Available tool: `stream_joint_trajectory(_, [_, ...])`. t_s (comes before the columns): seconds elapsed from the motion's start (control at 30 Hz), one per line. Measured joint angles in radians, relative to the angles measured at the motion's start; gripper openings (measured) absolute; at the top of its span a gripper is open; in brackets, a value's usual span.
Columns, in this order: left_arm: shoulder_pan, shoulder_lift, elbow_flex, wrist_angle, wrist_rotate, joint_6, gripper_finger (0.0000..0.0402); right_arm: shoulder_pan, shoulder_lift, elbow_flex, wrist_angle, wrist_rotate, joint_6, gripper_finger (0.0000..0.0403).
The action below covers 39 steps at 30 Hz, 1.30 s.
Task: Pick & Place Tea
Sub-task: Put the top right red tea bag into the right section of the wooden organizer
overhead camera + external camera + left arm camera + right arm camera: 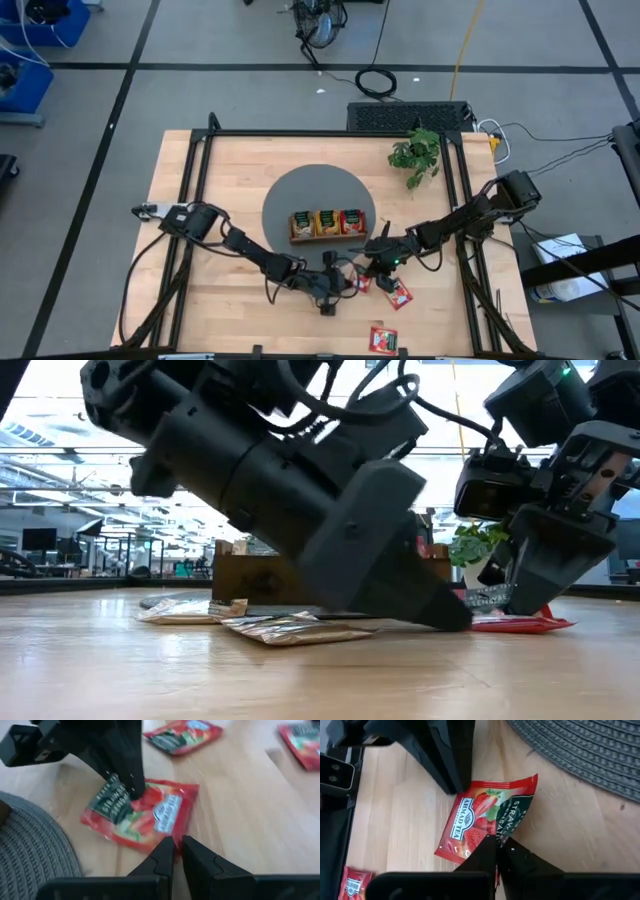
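Centre of the high view: round mat [300, 195] on table [190, 300], tray [327, 224] near its middle. Upper right: plant [416, 153]. Below tray: one tea packet [362, 283] between both grippers, another [398, 293] just right, a third [385, 340] near the bottom edge.

Bright even light; blurred wrist views.

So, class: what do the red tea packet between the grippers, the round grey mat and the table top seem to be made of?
Red rectangular tea packet: probably glossy foil or plastic, crinkled and shiny. Round grey mat: seemingly woven fabric, ribbed weave. Pale table top: wood, visible plank grain, matte.
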Motion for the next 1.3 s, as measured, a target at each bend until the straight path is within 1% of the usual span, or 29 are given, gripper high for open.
stream_joint_trajectory(0.13, [-0.029,-0.056,-0.003,-0.068,-0.006,0.027,0.0042,0.0,-0.002,-0.001,0.008,-0.001,-0.018,0.0003])
stream_joint_trajectory(0.23, [-0.057,-0.104,-0.003,-0.115,-0.033,0.034,0.0042,0.0,-0.02,-0.002,0.018,-0.002,-0.047,0.0001])
stream_joint_trajectory(0.37, [-0.101,-0.173,-0.001,-0.178,-0.09,0.041,0.0042,-0.003,-0.092,0.002,0.017,-0.003,-0.071,0.0001])
stream_joint_trajectory(0.43, [-0.13,-0.205,-0.002,-0.213,-0.114,0.047,0.0042,-0.008,-0.152,0.019,-0.027,-0.003,-0.103,0.0001])
stream_joint_trajectory(0.53, [-0.172,-0.251,-0.002,-0.22,-0.126,0.064,0.0042,-0.012,-0.245,0.106,-0.172,0.014,-0.16,0.0])
stream_joint_trajectory(0.6, [-0.202,-0.279,-0.001,-0.233,-0.16,0.082,0.0042,-0.012,-0.296,0.187,-0.31,0.056,-0.226,0.0])
stream_joint_trajectory(0.67, [-0.234,-0.303,0.0,-0.263,-0.206,0.096,0.0042,-0.016,-0.326,0.282,-0.477,0.109,-0.301,0.0])
stream_joint_trajectory(0.73, [-0.264,-0.324,0.0,-0.296,-0.257,0.1,0.0042,-0.038,-0.338,0.393,-0.686,0.171,-0.38,0.0])
stream_joint_trajectory(0.83, [-0.308,-0.34,0.0,-0.358,-0.348,0.087,0.0042,-0.086,-0.318,0.552,-0.972,0.27,-0.456,0.0])
stream_joint_trajectory(0.9, [-0.331,-0.339,0.0,-0.389,-0.402,0.077,0.0042,-0.117,-0.288,0.617,-1.065,0.312,-0.498,0.0])
stream_joint_trajectory(1.0, [-0.351,-0.339,0.0,-0.407,-0.454,0.074,0.0042,-0.151,-0.239,0.674,-1.092,0.313,-0.565,0.0])
stream_joint_trajectory(1.2, [-0.364,-0.339,0.001,-0.438,-0.459,0.031,0.0042,-0.175,-0.144,0.694,-1.093,0.314,-0.696,0.0])
stream_joint_trajectory(1.3, [-0.364,-0.339,0.001,-0.47,-0.458,-0.007,0.0042,-0.192,-0.105,0.694,-1.099,0.315,-0.719,0.0])
